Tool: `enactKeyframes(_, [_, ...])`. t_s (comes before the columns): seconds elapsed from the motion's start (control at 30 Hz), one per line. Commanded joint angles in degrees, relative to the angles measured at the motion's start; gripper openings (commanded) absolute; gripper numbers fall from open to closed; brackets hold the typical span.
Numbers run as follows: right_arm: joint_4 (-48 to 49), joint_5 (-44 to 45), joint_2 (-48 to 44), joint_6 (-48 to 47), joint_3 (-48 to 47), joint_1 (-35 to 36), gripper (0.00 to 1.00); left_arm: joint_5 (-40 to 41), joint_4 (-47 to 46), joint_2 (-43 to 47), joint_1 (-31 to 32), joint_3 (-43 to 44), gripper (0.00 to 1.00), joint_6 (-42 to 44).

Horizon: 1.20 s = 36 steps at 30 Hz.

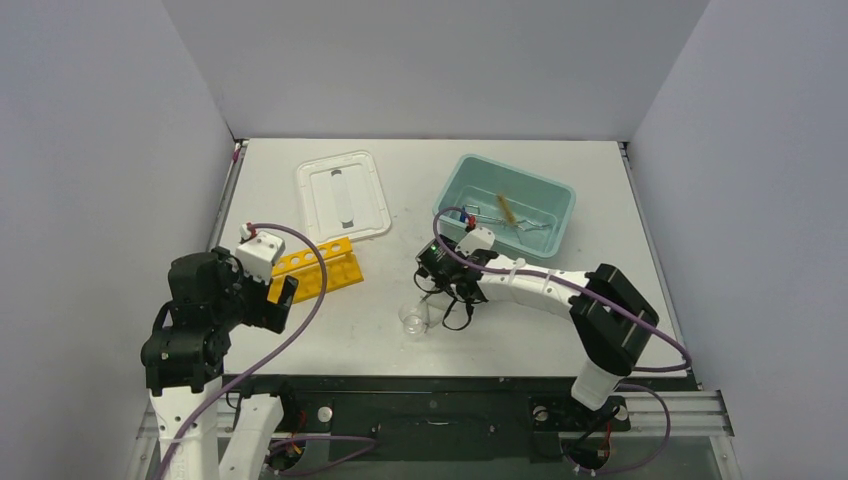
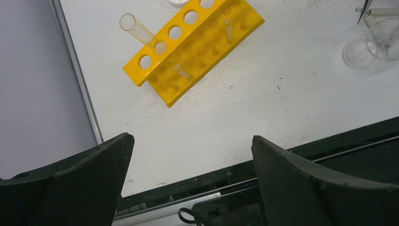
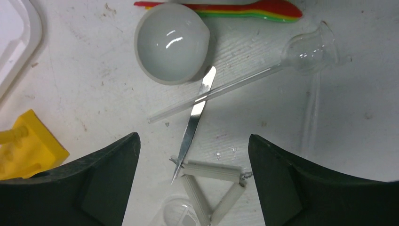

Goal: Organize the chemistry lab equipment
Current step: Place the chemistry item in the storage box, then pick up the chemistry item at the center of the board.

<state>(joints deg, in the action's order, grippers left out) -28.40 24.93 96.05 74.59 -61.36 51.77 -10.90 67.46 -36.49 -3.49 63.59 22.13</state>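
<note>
Glassware and small pieces lie spread over the white counter [image 1: 410, 190] around the yellow rack [image 1: 315, 268], which sits left of centre. One clear glass tube [image 2: 141, 32] leans in a hole at one end of that rack.

The left tool [image 2: 190, 139] hovers just beside the rack's near left end. Its jaws are spread wide with nothing between them.

The right tool [image 3: 194, 139] hangs to the right of the rack and apart from it. It too is spread wide and grips nothing. Below it, on the side away from the rack, a slim metal blade [image 3: 195, 113] crosses a bulb-ended glass tube [image 3: 244, 84]; I cannot tell which lies on top. The blade's pointed end touches a corner of the wire triangle [image 3: 211, 188]. The round dish [image 3: 171, 42] sits just beside the blade's other end, and a striped spoon [image 3: 235, 9] lies just past the dish. A clear beaker [image 1: 413, 318] rests on the counter right of the rack, on the near side of that tool.

The white lid [image 1: 342, 195] lies just behind the rack. The teal tub [image 1: 548, 198] stands well to the rack's far right, and a tan-bristled brush [image 1: 507, 210] lies inside it with some metal pieces too small to make out.
</note>
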Motion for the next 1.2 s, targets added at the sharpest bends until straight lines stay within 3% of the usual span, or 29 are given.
enactKeyframes(0.0, [-2.2,7.7,1.3,5.6,-4.4,0.2,0.78,0.5,-1.7,0.5,-0.2,-0.2,0.96,1.2])
enactKeyframes(0.33, [-3.2,12.2,3.2,9.5,-4.7,-0.6,0.64,0.7,-0.9,0.8,-0.2,-0.5,0.97,1.8])
enactKeyframes(0.63, [-3.9,13.4,4.3,13.3,-3.0,-0.6,0.62,0.7,-0.4,0.7,-0.2,-0.5,0.97,2.7])
enactKeyframes(0.83, [-3.7,13.5,7.4,14.0,-3.5,-0.6,0.45,0.8,-0.2,0.6,-0.2,-0.2,0.97,2.8])
enactKeyframes(1.17, [-2.5,12.7,8.7,15.5,-1.3,-0.7,0.45,1.3,-0.5,0.5,-0.2,-0.7,0.96,3.3])
